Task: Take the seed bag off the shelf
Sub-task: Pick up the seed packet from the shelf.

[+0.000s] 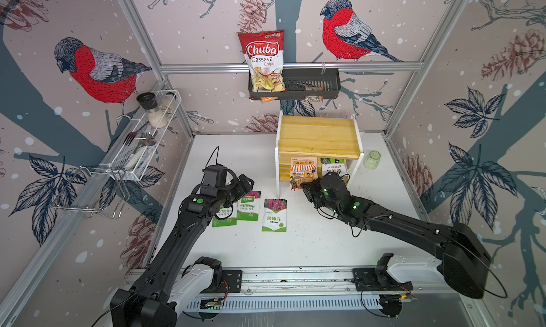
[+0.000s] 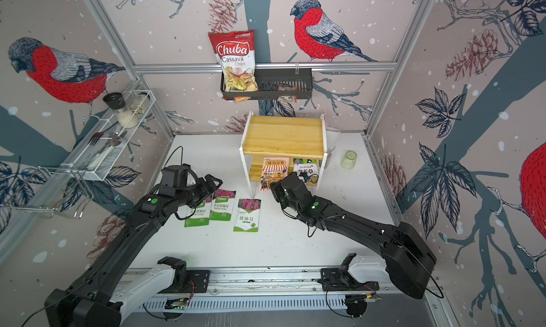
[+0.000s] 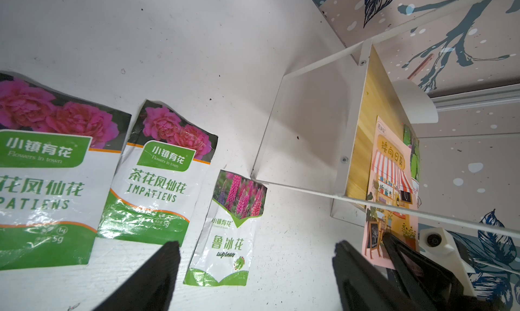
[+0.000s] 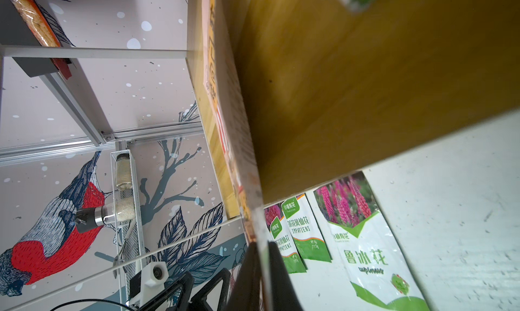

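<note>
Slipping is my worry if I pull fast, since my right fingers [image 4: 281, 273] pinch only the bottom edge of the pink seed bag [image 1: 304, 170] leaning on the lower board of the shelf [image 1: 319, 136], while my left fingers [image 3: 163, 264] hang wide apart.

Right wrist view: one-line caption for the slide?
Jaws shut on the edge of the pink seed bag at the pine shelf.

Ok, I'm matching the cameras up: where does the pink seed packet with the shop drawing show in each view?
In a top view: pink seed packet right of centre, at the shelf's lower tier.
In a top view: near centre, same tier.
Left wrist: against the shelf's yellow front.
Right wrist: edge-on, along the shelf board.
Shared landmark: lupin packet lying flat.
</note>
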Controlling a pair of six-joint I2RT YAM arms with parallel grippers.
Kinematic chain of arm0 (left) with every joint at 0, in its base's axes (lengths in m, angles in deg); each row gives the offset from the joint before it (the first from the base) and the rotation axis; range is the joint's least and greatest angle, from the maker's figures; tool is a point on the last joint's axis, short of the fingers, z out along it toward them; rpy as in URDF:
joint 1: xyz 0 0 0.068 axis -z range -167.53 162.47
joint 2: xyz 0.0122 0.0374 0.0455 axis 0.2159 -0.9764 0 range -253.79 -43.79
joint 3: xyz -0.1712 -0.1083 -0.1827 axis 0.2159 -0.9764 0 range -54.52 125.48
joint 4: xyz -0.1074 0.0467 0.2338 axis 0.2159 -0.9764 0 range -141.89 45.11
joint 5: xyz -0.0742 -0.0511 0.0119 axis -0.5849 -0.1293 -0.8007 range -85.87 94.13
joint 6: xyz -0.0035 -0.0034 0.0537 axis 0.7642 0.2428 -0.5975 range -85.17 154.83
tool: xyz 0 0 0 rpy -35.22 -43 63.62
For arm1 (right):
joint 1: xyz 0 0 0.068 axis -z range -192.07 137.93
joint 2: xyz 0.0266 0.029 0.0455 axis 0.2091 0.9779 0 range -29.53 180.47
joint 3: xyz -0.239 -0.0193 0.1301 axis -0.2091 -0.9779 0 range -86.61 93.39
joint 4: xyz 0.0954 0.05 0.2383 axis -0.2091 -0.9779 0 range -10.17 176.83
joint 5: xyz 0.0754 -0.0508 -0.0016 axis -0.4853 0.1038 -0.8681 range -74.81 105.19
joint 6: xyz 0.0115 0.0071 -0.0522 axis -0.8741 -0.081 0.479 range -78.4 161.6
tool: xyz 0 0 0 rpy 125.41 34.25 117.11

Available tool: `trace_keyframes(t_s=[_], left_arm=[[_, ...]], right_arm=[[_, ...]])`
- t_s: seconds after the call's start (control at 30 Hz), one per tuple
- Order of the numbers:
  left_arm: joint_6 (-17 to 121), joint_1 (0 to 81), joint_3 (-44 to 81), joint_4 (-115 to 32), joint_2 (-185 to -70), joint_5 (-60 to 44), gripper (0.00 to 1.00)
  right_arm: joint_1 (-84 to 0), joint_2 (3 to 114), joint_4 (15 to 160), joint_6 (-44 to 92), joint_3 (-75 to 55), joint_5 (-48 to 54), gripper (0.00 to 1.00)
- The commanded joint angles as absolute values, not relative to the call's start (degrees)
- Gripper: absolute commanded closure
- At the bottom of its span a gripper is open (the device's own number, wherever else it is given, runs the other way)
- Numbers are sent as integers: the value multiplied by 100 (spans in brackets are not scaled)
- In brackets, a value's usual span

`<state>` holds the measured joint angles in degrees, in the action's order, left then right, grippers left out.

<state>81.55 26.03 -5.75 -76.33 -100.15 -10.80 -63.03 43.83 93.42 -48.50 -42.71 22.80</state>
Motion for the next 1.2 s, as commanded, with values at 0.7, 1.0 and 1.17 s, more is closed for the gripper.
trace_keyframes(t_s=[0.7,1.0,1.17], left_arm=[[8141,2578,-504,-7618,-9839,-1054,11],[8132,2580,-506,-7663,-9815,-1028,11],[8116,2583,-520,-7614,-9895,-1032,11]], right_arm=[[-6242,4547,10901,-3864,-3871,1511,100],[-6654,3448,10327,-3984,-4573,1857,100],[-7114,2743,10255,-4214,-5373,2029,100]])
